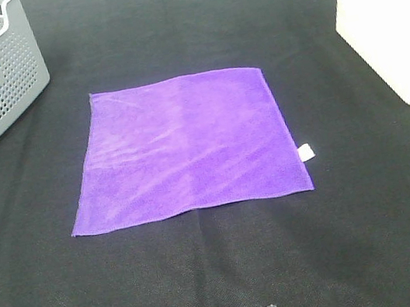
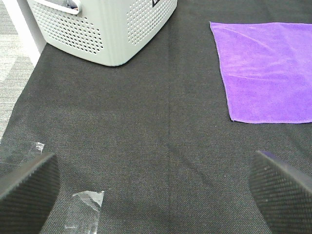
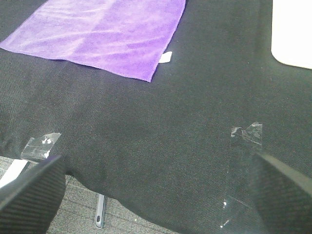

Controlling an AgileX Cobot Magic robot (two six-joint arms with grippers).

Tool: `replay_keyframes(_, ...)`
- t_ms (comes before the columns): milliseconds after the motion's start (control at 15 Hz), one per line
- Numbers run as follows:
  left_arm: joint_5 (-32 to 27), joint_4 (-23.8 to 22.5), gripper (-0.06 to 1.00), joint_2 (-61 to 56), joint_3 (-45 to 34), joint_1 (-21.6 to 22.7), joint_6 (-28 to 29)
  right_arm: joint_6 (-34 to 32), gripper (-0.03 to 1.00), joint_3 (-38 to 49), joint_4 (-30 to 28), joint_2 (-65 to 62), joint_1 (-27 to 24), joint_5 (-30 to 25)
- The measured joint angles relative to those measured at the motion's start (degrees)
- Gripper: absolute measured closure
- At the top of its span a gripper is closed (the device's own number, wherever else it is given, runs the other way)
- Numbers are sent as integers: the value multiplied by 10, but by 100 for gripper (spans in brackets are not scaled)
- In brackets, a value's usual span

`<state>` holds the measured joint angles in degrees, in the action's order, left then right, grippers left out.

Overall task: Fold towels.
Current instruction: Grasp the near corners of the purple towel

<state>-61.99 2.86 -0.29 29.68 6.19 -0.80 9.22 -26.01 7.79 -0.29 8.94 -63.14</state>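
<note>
The purple towel (image 1: 184,147) lies flat dead centre, and with the left gripper (image 2: 156,195) and right gripper (image 3: 156,195) both spread wide and empty, its 7 and 5 o'clock corners want pinching together and carrying evenly toward 12 o'clock

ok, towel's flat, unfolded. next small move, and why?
Probably advance the left gripper and right gripper to the near corners of the bright purple square microfibre cloth: it lies flat, unfolded, and both open grippers sit short of it, empty.
</note>
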Motion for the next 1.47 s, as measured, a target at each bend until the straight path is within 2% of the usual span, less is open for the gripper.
replay_keyframes(1467, 0, 0, -4, 0, 0, 0, 0, 0, 0, 0, -1, 0, 0, 0)
